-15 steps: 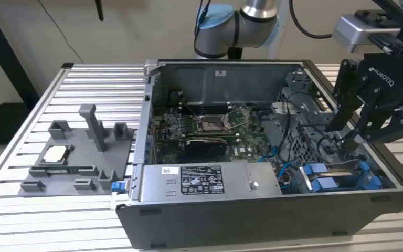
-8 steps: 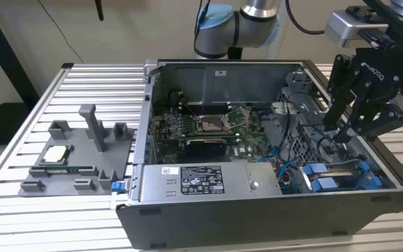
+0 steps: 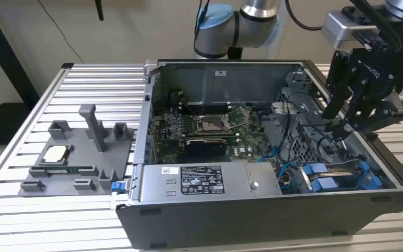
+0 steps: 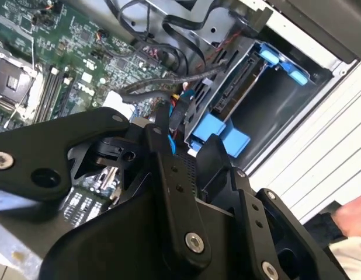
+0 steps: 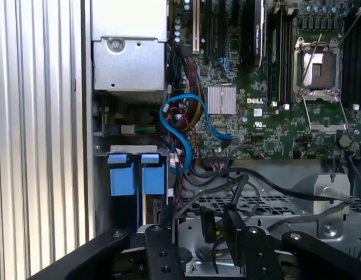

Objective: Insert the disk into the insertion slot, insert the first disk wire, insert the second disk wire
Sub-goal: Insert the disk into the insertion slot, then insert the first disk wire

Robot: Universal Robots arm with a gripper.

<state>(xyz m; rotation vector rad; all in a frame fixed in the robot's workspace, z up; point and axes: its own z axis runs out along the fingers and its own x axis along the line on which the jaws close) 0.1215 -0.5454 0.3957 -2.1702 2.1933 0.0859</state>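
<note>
1. The disk [image 3: 341,176]: I read it as sitting in the insertion slot [image 4: 259,111], in the case corner on the exterior view's right. Its blue tabs [image 5: 136,175] stand at the slot's mouth. I cannot make out its pale face, so "fully home" is my judgement.
2. Blue wire [image 5: 180,140]: it loops loose over the board beside the slot. Neither end shows plugged into the disk.
3. Black wires [image 5: 250,181]: a bundle crossing the perforated cage, just beside the fingers.
4. Gripper [image 3: 345,126]: it hangs over the slot end of the case. In both wrist views the jaws stand apart [image 5: 198,224], and I see nothing clamped between them (a dark plug end lies in the gap, but whether it is touched I cannot tell).
5. Step in hand, as I judge it: the first disk wire.
   - Take the plug by its body, not by the cord.
   - Square it to the disk's port edge and press straight along the port.
   - Keep the black bundle out from under the fingers.
6. Power-supply box [image 3: 209,181]: between the board and the near case wall.
7. Fixture tray [image 3: 75,152]: outside the case, on the exterior view's left.
8. A person's hand [image 4: 351,220]: at the table edge, well apart from the slot.
</note>
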